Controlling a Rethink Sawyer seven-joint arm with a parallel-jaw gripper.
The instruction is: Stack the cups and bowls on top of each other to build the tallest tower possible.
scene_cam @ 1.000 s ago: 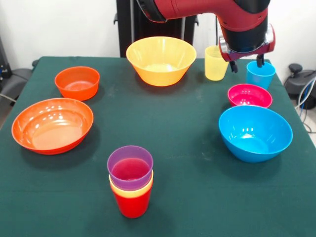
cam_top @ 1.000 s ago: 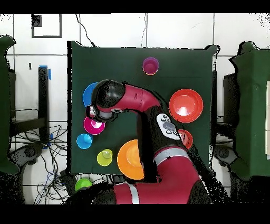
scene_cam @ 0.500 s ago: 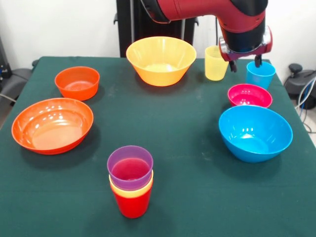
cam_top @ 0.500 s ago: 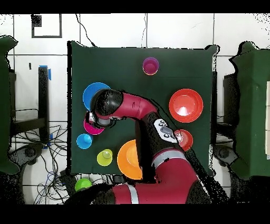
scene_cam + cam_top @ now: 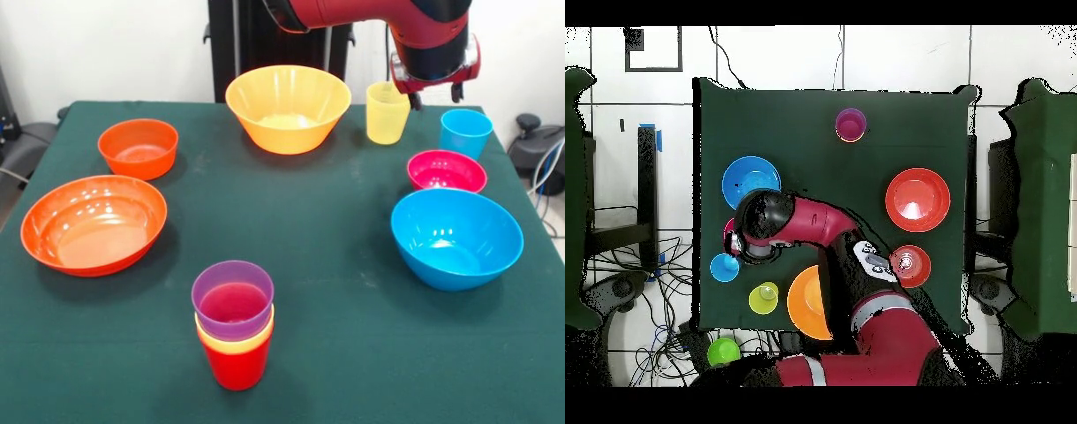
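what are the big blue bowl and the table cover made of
The large blue bowl looks like glossy moulded plastic: bright light glints show on its inner wall. The table cover looks like matte dark green cloth, perhaps felt: no shine at all.

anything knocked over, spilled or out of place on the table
Nothing stands out. Every bowl and cup sits upright and empty on the green table. The purple cup rests nested in the stack on the red cup, only slightly proud.

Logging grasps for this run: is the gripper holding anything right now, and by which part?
Nothing is held. The gripper hangs above the pink bowl and near the blue cup, touching neither.
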